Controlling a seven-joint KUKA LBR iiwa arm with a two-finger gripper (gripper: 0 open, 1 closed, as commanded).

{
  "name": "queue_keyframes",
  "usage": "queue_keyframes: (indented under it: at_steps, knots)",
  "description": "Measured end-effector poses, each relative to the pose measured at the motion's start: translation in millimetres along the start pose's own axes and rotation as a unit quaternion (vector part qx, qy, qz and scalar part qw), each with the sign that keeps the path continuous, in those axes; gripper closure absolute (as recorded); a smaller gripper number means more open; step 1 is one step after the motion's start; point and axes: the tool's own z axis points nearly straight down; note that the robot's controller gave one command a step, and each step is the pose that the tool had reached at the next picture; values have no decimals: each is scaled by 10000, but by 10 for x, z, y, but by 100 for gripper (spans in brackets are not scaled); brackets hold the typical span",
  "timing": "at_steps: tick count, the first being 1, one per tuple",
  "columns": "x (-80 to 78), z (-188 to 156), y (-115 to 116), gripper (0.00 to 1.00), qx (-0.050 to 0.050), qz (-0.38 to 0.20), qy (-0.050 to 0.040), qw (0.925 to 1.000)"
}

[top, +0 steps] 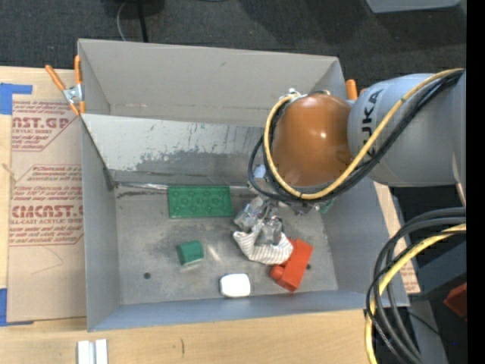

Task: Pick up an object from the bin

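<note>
My gripper (pixel 260 226) reaches down under the orange dome into the right half of the bin. Its metal fingers are right on top of a crumpled white cloth (pixel 260 250), touching or pressing into its upper part. Whether the cloth is pinched between them I cannot tell. A red block (pixel 292 265) lies against the cloth's right side. A white oval piece (pixel 235 285) lies just below the cloth near the bin's front wall.
A flat green studded plate (pixel 199 202) lies left of the gripper near the back of the floor. A small green cube (pixel 190 252) sits further left. The arm and its dome cover the bin's right rear part.
</note>
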Motion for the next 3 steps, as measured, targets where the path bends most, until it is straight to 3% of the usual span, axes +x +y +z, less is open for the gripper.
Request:
queue_keyframes:
  at_steps: [1,2,3]
  knots:
    - [15,-218,102,100,-43,-31,29,10000]
    - [117,-405,0,100,60,-196,-46,9998]
    - [97,-527,25,100,-70,-232,39,9997]
